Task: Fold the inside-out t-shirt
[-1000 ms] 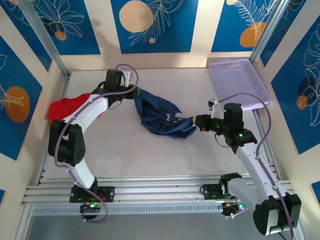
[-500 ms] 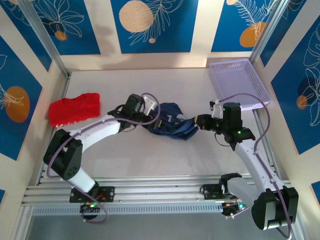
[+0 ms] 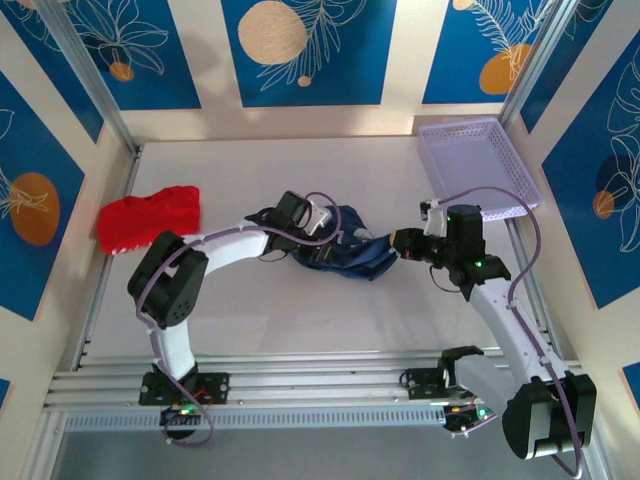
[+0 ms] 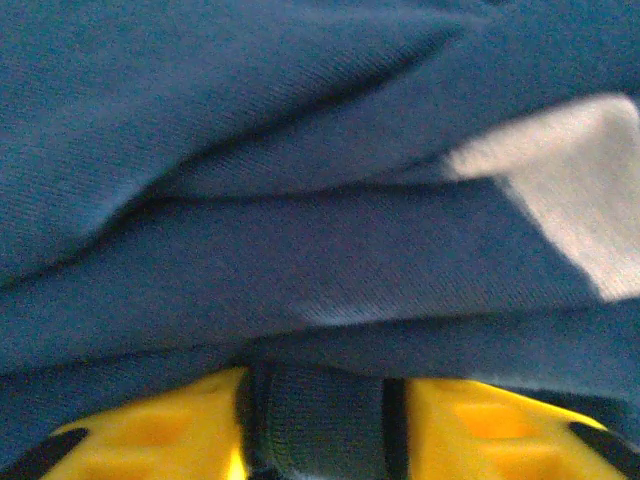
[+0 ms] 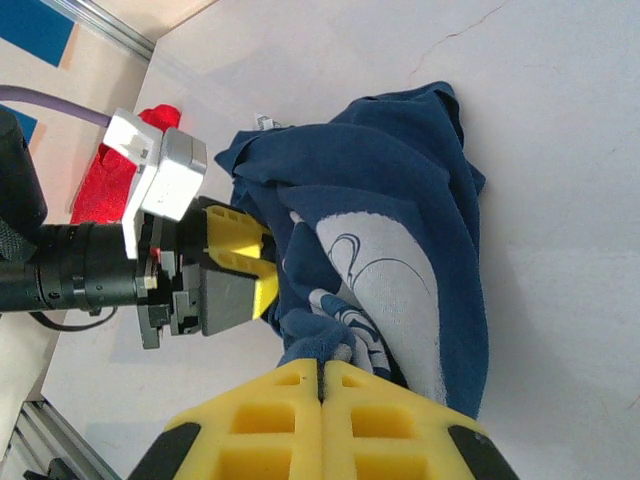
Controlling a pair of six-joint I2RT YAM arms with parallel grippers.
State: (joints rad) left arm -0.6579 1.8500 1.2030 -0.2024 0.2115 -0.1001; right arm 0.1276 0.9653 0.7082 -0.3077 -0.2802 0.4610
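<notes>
Inside-out t-shirt: dark navy, crumpled into a low heap near the middle of the top view, lying on the pale surface between the two arms. It is bunched, not flat.
Shirt detail: in the right wrist view the cloth runs from the upper centre of the frame to the lower right. A pale print patch with thin dark lines faces up, and a small white tag sticks out at its upper left edge.
Left hand: at the left edge of the heap. In the right wrist view its yellow fingers sit against the shirt's left side.
Left hand state: the left wrist view is close and blurred – navy folds span the frame, and a dark ribbed band of cloth sits between the two yellow fingers at the bottom edge. Closing on the shirt.
Right hand: at the right tip of the heap, where the cloth draws out to a point.
Right hand state: yellow fingers pressed together – a bunched fold of the shirt is pinched at their tips.
Red garment: left of the top view, well apart from the shirt.
Lilac tray: upper right of the top view, tilted.
</notes>
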